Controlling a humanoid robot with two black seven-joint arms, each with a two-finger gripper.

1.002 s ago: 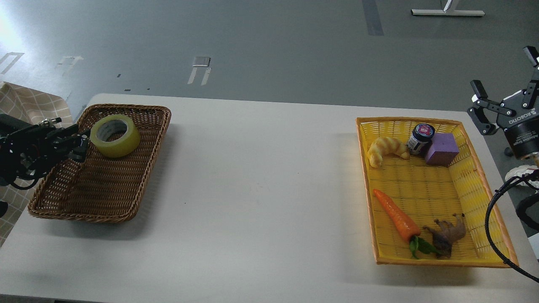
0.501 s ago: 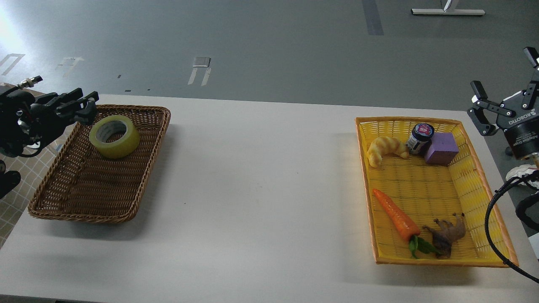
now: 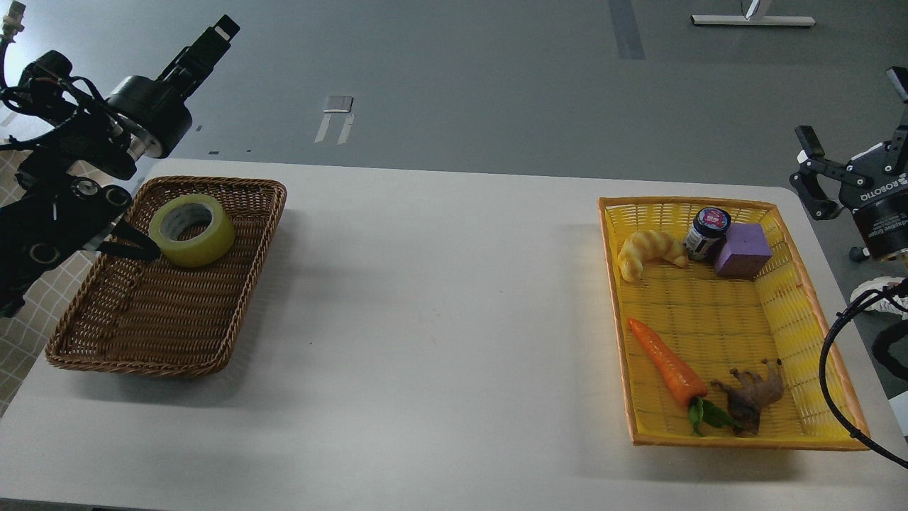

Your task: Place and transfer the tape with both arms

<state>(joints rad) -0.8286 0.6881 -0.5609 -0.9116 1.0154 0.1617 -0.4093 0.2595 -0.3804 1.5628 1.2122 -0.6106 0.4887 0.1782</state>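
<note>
The tape (image 3: 191, 228), a yellow roll with a grey-white core, lies flat in the far part of the brown wicker basket (image 3: 213, 333) on the left of the table. My left arm is raised above the basket's far left corner. Its gripper (image 3: 216, 34) points level and to the right, well clear of the tape, and is seen edge-on, so its fingers cannot be told apart. My right gripper (image 3: 855, 113) is open and empty, held beyond the right table edge, next to the yellow basket (image 3: 780, 312).
The yellow basket holds a pale croissant toy (image 3: 649, 252), a small dark jar (image 3: 708, 233), a purple block (image 3: 743, 250), a toy carrot (image 3: 669, 369) and a brown animal figure (image 3: 753, 396). A checked cloth (image 3: 21, 333) lies off the table's left edge.
My left gripper has risen from beside the tape to high above the basket's far left corner, now pointing level. The tape stays in the basket. The right gripper has barely moved.
</note>
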